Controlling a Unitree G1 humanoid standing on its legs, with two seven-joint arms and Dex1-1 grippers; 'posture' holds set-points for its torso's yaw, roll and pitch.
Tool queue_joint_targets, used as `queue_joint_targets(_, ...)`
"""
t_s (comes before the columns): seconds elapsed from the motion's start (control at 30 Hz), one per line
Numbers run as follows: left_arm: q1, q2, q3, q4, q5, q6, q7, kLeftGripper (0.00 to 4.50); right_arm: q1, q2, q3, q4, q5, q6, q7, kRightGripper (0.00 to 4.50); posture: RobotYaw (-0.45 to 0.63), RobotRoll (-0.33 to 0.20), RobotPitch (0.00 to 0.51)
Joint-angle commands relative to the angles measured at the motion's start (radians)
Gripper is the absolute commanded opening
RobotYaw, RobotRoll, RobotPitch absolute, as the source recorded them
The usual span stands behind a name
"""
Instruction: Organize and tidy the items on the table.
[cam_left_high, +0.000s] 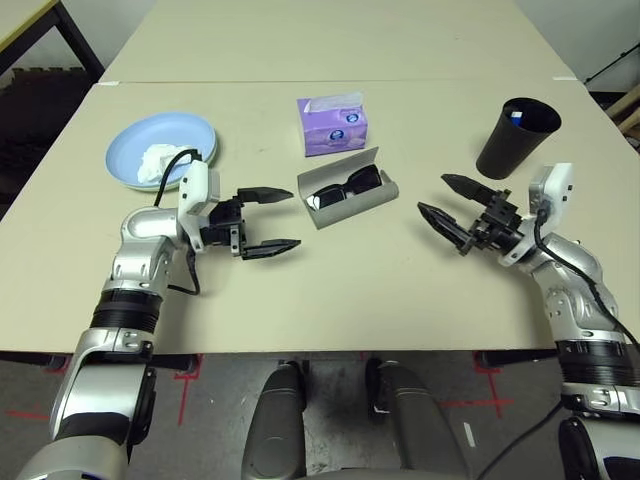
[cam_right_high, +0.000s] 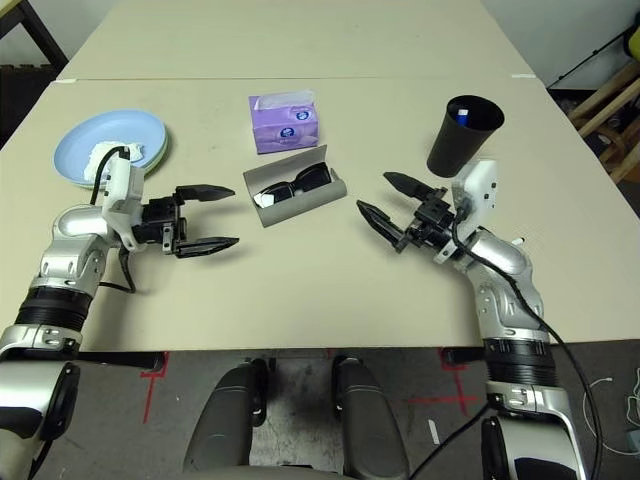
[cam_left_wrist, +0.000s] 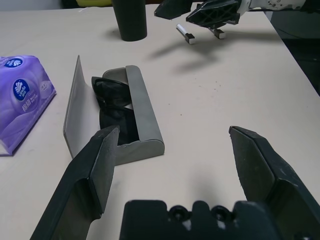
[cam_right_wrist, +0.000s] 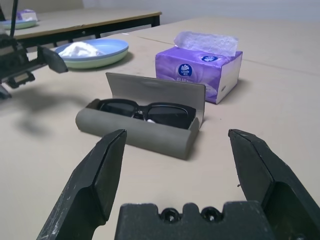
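Left eye view: the left end effector (cam_left_high: 270, 219) hangs over the desk (cam_left_high: 330, 290) with fingers spread and nothing between them, pointing toward the grey glasses case (cam_left_high: 350, 190). The right end effector (cam_left_high: 447, 205) is also spread wide and empty, aimed at the case from the other side. Bare desk lies between each end effector and the case. The case is open with the black sunglasses (cam_left_high: 345, 186) lying inside. Behind it sits a purple tissue box (cam_left_high: 334, 125). The black cup (cam_left_high: 516, 137) stands upright near the right arm, with a white pen (cam_left_wrist: 184, 34) lying beside it. The light blue plate (cam_left_high: 135, 150), stacked on a pale green one, holds the crumpled white tissue (cam_left_high: 158, 161) at far left.
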Motion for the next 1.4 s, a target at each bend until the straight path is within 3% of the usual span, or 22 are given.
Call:
queue_joint_targets(0.03, 0.012, 0.009, 0.009, -0.01, 0.008, 0.012, 0.001, 4.5, 0.029, -0.021, -0.013, 0.034, 0.021, -0.042, 0.032, 4.46, 0.09, 0.0, 0.199)
queue_joint_targets(0.37, -0.024, -0.012, 0.044, 0.048, 0.03, -0.043, 0.1, 4.5, 0.059, -0.029, 0.001, 0.043, 0.013, -0.156, 0.04, 4.46, 0.11, 0.0, 0.204)
queue_joint_targets(0.67, -0.166, -0.025, 0.051, 0.281, 0.108, -0.125, 0.195, 4.5, 0.094, -0.043, 0.005, -0.023, 0.032, -0.125, 0.022, 4.46, 0.09, 0.0, 0.202)
queue_joint_targets(0.77, -0.206, -0.032, 0.057, 0.351, 0.116, -0.115, 0.212, 3.85, 0.103, -0.042, 0.012, -0.08, 0.037, -0.097, -0.002, 4.5, 0.08, 0.0, 0.199)
queue_joint_targets(1.1, -0.285, -0.067, 0.029, 0.508, 0.183, -0.212, 0.19, 0.02, 0.111, -0.054, 0.022, -0.155, 0.041, -0.039, -0.035, 4.5, 0.07, 0.0, 0.206)
queue_joint_targets(1.4, -0.355, -0.09, 0.031, 0.604, 0.226, -0.242, 0.207, 0.02, 0.106, -0.058, 0.035, -0.184, 0.044, -0.016, -0.044, 4.5, 0.05, 0.0, 0.217)
